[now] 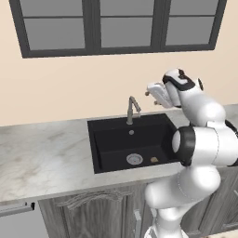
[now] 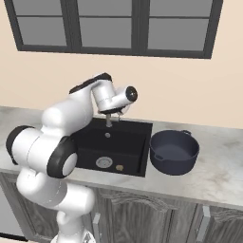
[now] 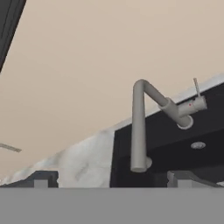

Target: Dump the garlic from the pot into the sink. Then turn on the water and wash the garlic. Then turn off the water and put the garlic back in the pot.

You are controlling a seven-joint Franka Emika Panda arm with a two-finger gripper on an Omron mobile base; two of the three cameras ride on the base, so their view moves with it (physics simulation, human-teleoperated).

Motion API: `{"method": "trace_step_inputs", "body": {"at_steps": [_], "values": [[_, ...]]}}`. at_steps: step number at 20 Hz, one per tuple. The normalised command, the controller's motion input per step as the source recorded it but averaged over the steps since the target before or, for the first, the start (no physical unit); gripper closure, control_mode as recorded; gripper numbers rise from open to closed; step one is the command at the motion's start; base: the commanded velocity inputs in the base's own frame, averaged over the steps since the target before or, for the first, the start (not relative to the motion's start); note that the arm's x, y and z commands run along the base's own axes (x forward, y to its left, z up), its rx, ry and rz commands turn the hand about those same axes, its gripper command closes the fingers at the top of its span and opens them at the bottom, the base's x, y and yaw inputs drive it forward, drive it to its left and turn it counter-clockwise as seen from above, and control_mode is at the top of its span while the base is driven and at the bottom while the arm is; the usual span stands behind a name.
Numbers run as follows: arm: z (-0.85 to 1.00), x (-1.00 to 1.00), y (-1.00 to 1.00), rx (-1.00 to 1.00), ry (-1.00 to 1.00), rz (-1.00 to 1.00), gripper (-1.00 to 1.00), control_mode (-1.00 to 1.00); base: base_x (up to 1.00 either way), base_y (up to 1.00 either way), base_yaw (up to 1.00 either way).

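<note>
The garlic (image 1: pixel 154 159) (image 2: pixel 119 167) is a tiny tan lump on the floor of the black sink (image 1: pixel 116 144) (image 2: pixel 129 142), just right of the steel drain (image 1: pixel 134 159) (image 2: pixel 104 163). On the counter to the right of the basin stands the dark navy pot (image 2: pixel 173 152), upright. My gripper (image 1: pixel 149 96) (image 2: pixel 116 113) (image 3: pixel 113 181) hovers above the sink's back edge, open and empty, pointing at the grey faucet (image 1: pixel 132 109) (image 3: pixel 139 127) from its right. Its thin lever (image 3: pixel 195 89) sticks up on the faucet's body. No stream shows at the spout.
A pale marble counter (image 1: pixel 42 153) (image 2: pixel 218 180) runs to both sides of the sink. Behind it is a beige wall with a dark-framed window (image 1: pixel 116 28). Grey cabinet doors (image 2: pixel 142 218) sit below. My own arm rises over the sink's front right corner.
</note>
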Motion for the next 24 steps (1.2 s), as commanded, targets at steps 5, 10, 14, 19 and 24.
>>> {"method": "trace_step_inputs", "body": {"at_steps": [5,10,14,19,24], "values": [[0.08,-0.02,0.00,-0.29,0.01,0.00,-1.00,-1.00,0.00,0.00,0.00],[0.00,0.00,0.00,-0.14,0.02,0.00,-1.00,-1.00,0.00,0.00,0.00],[0.00,0.00,-0.01,-0.06,0.00,0.00,-1.00,-1.00,0.00,0.00,0.00],[0.00,0.00,0.00,-0.04,0.05,0.00,-1.00,-1.00,0.00,0.00,0.00],[-0.06,0.00,-0.03,-0.04,0.20,-0.03,-1.00,-1.00,0.00,0.00,0.00]]}}
